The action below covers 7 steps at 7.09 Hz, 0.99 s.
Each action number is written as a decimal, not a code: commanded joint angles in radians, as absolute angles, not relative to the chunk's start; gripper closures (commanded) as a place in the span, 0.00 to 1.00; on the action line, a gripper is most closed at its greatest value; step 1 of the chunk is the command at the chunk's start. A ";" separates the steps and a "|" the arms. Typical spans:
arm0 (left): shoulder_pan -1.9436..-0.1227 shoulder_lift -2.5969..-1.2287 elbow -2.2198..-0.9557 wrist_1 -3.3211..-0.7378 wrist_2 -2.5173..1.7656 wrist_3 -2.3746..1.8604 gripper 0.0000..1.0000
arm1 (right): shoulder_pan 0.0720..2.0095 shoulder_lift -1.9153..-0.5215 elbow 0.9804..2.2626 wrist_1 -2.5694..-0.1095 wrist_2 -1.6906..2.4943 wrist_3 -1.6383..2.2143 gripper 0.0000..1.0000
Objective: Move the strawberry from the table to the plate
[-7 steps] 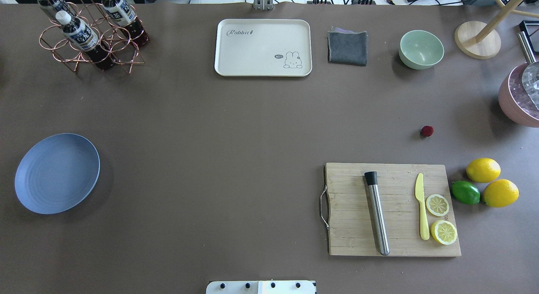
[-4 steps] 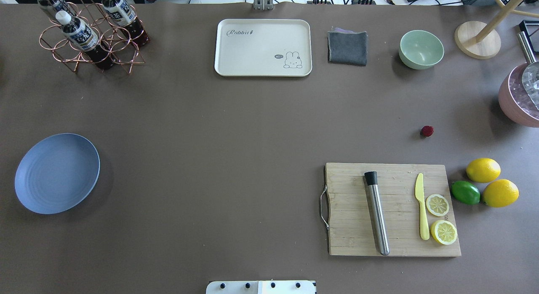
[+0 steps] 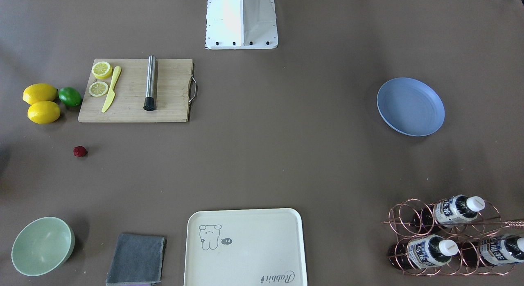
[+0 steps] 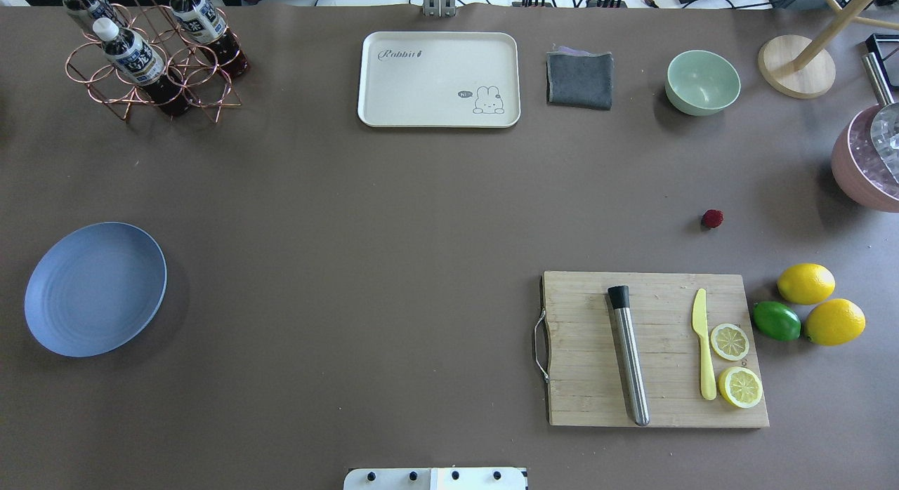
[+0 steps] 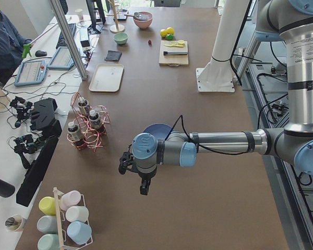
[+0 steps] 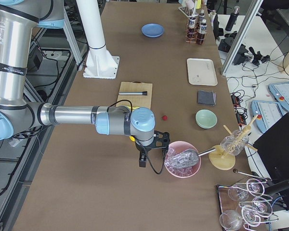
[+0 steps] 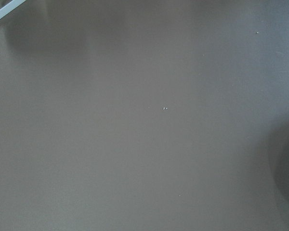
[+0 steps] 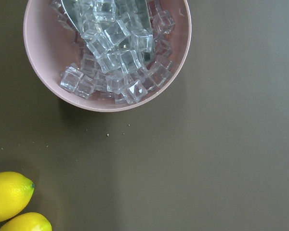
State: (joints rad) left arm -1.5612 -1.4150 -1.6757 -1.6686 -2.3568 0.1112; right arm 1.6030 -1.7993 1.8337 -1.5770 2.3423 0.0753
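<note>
The strawberry (image 4: 712, 219) is a tiny dark-red berry lying alone on the brown table (image 4: 393, 230), right of centre and beyond the cutting board; the front view also catches the strawberry (image 3: 80, 151). The light-blue plate (image 4: 95, 288) sits bare at the far left. Neither gripper appears in the overhead or front view. In the left side view my left gripper (image 5: 134, 177) hangs beside the plate (image 5: 157, 129). In the right side view my right gripper (image 6: 151, 154) hovers next to a pink ice bowl, short of the strawberry (image 6: 164, 117). I cannot tell whether either is open or shut.
A wooden cutting board (image 4: 583, 399) carries a metal muddler, a yellow knife and two lemon slices. Two lemons (image 4: 805, 283) and a lime (image 4: 776, 321) lie to its right. The pink ice bowl (image 4: 867, 160), green bowl (image 4: 702, 82), grey cloth, cream tray (image 4: 439, 79) and bottle rack (image 4: 151, 55) line the far edge.
</note>
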 commanded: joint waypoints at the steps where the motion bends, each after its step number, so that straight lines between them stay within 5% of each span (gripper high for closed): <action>1: -1.562 -1.420 -1.678 -1.672 -2.364 0.112 0.01 | 1.603 -1.799 1.844 -1.577 2.355 0.075 0.00; 7: -1.563 -1.457 -1.718 -1.731 -2.362 0.109 0.01 | 1.603 -1.799 1.842 -1.577 2.356 0.074 0.00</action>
